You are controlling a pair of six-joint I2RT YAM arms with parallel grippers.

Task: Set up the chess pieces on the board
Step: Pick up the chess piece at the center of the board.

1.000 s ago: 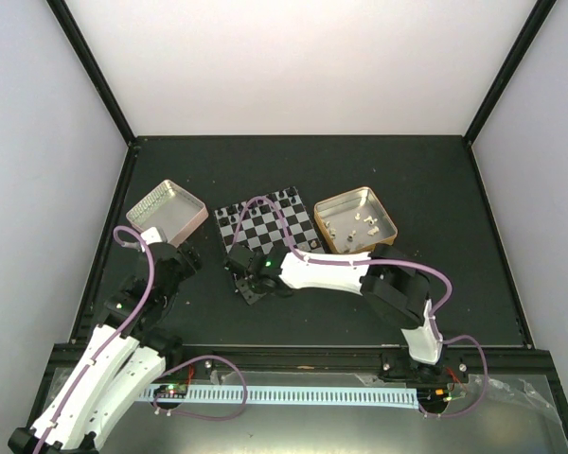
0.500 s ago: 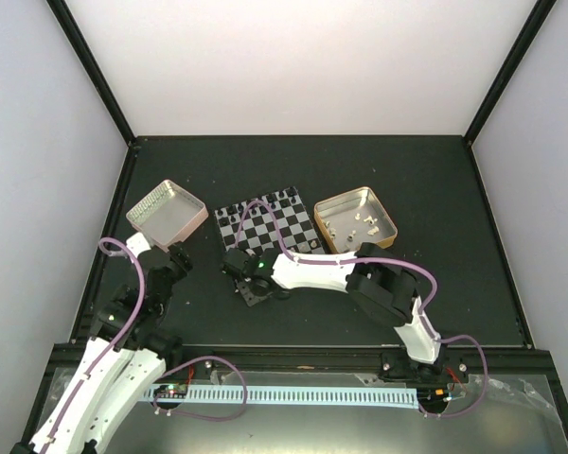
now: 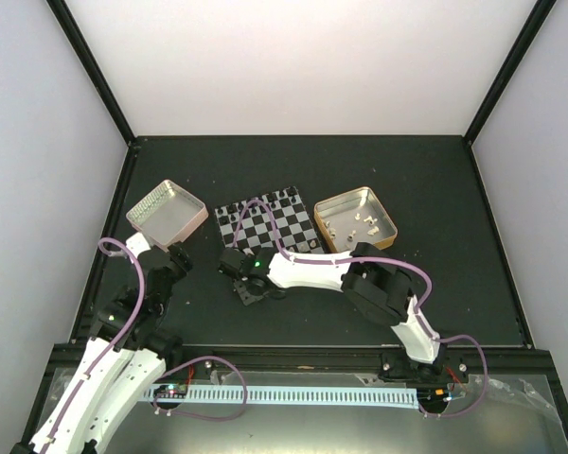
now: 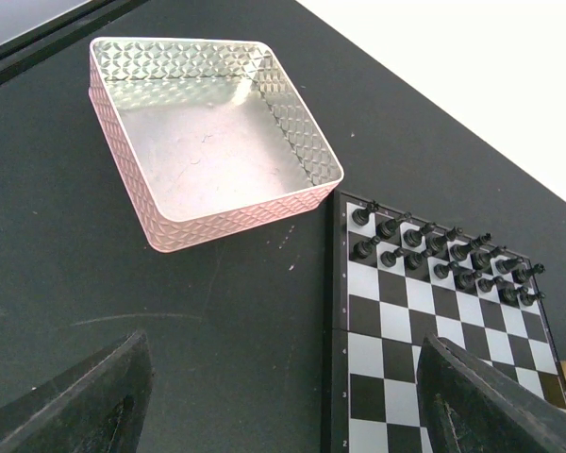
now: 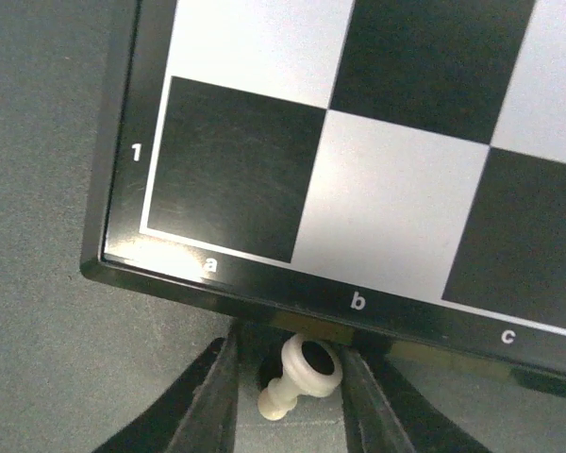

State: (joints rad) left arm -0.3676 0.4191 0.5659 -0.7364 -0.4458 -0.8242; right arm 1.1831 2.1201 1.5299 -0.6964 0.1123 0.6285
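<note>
Chessboard [image 5: 406, 189] shows black and silvery-white squares, thin lettered dark border.

On the dark border of the board [image 5: 123, 269], white marks can be read in the right wrist view: the digit "1" is printed beside the corner square, and the letters "a", "b" and "c" are set along the edge below the squares. In the left wrist view, tiny border marks are seen but cannot be read

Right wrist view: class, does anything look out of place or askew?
Yes. A white chess piece sits tilted between the right gripper's fingers, off the board, just outside its border near the b mark, not upright on a square.
</note>
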